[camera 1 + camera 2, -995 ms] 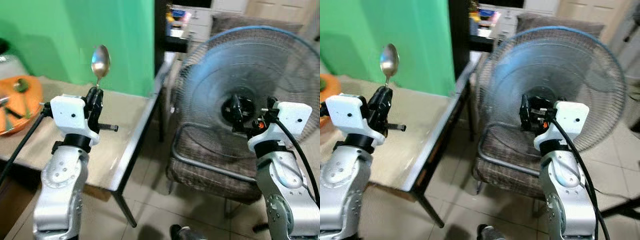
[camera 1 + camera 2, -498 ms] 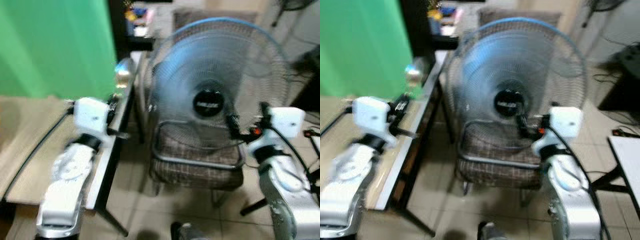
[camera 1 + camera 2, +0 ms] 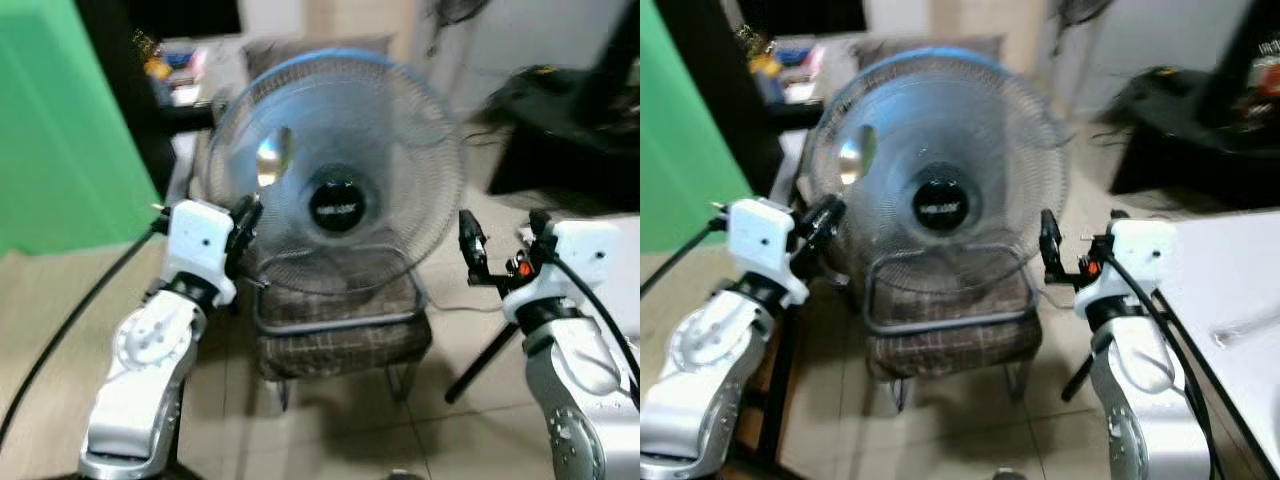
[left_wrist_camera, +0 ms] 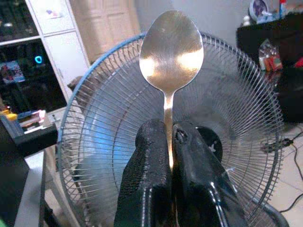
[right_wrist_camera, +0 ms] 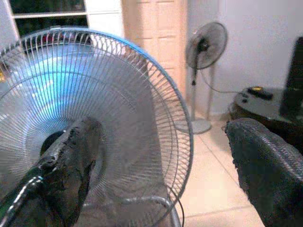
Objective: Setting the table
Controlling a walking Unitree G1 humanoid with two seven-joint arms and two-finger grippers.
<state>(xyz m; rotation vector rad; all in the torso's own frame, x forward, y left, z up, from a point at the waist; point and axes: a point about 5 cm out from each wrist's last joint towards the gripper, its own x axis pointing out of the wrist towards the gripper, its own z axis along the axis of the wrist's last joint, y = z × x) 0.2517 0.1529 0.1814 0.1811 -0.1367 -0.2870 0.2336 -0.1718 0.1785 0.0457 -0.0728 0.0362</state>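
Shiny metal spoon [image 4: 171, 49] pinched upright in the left gripper [image 4: 169, 142], big fan right behind it.

The two black fingers [image 4: 150, 165] are clamped tight on the spoon's handle, bowl pointing to 12 o'clock, sitting at about 10 o'clock from the hub of the blue-rimmed pedestal fan [image 3: 338, 175]. In the head views the left gripper [image 3: 245, 222] is raised in front of the fan's wire cage. The right gripper [image 3: 468, 245] is up at about 3 o'clock from the fan with fingers [image 5: 75, 161] spread wide apart, holding nothing. Under the fan there's a plaid-cushioned chair [image 3: 340, 335] on a tiled floor [image 3: 330, 430]. Green wall [image 3: 50, 130] off at 9 o'clock, a white tabletop [image 3: 1230, 290] at 3 o'clock, and a second standing fan [image 5: 204, 47] shows far back in the right wrist view. Everything's a bit blurry.
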